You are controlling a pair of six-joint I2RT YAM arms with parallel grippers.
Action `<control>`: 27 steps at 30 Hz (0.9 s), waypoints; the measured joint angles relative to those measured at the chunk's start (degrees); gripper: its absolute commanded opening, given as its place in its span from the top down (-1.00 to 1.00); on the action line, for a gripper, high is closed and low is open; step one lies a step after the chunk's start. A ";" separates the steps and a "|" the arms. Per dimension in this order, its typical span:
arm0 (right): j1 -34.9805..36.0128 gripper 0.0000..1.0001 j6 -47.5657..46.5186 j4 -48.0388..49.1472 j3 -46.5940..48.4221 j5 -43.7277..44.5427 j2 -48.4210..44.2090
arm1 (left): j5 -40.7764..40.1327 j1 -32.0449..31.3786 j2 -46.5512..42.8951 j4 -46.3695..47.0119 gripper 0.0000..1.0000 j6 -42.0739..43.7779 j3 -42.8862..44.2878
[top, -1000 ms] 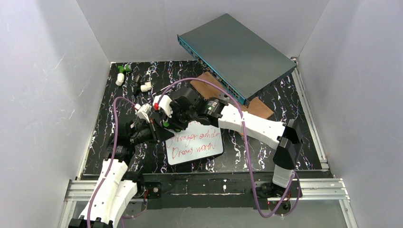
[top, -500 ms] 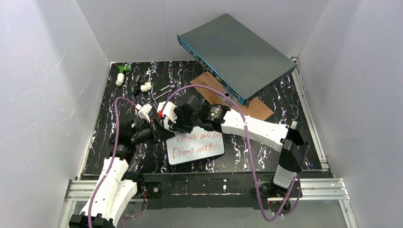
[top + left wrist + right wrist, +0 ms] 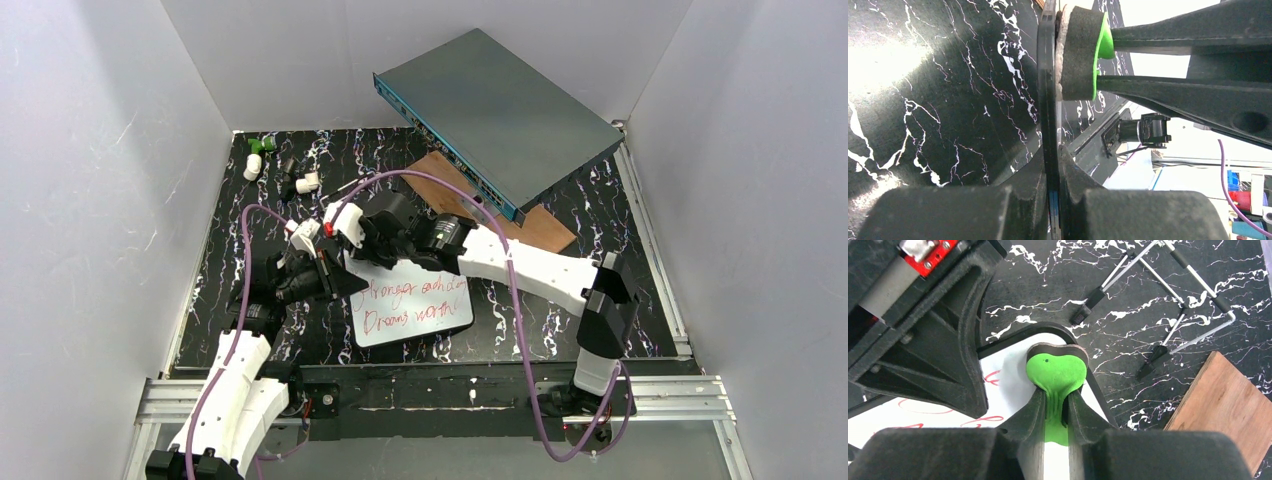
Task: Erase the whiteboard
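The whiteboard (image 3: 415,305) is held tilted above the black marbled table, with lines of red handwriting on it. My left gripper (image 3: 335,272) is shut on its left rim. In the left wrist view the board (image 3: 1049,100) shows edge-on between the jaws of that gripper (image 3: 1053,150). My right gripper (image 3: 362,248) is shut on a green eraser (image 3: 1055,371) with a dark felt pad (image 3: 1078,55). The pad presses on the board's far left corner (image 3: 1008,367). The right gripper (image 3: 1054,396) pinches the eraser's green handle.
A grey-teal metal box (image 3: 500,100) leans at the back right, over a brown wooden plank (image 3: 548,228). A folded wire stand (image 3: 1168,305) lies just beyond the board. Small white and green parts (image 3: 262,155) sit at the back left. White walls close in on three sides.
The right gripper with the eraser slid a little towards me, then back out over the board's far left corner. The left gripper and the board stayed put; the writing looks the same.
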 measured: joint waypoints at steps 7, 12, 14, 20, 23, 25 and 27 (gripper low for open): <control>-0.76 0.97 -2.38 -0.70 -4.90 -1.20 -2.97 | 0.59 -0.02 -0.17 -0.20 1.00 0.22 -0.11; -1.36 0.97 -3.43 -4.07 -3.69 -4.81 -3.06 | 1.49 -0.02 -0.42 -0.33 1.00 0.85 -0.11; -1.40 0.97 -3.19 -6.32 -1.49 -5.22 -2.32 | 1.90 -0.09 -0.59 -0.13 1.00 1.44 -0.11; -1.40 0.97 0.00 -9.84 7.98 -6.32 2.38 | 1.90 -0.09 -1.16 -0.09 1.00 1.86 -0.11; -1.40 0.97 0.96 -10.10 8.79 -5.35 3.15 | 1.44 -0.02 -1.16 -0.20 1.00 1.62 -0.11; -1.18 0.97 1.05 -10.05 8.76 -4.17 3.19 | 1.33 -0.02 -1.16 -0.28 1.00 1.46 -0.11; -0.85 0.97 0.70 -9.81 8.44 -2.99 3.15 | 1.22 -0.02 -1.16 -0.28 1.00 1.44 -0.11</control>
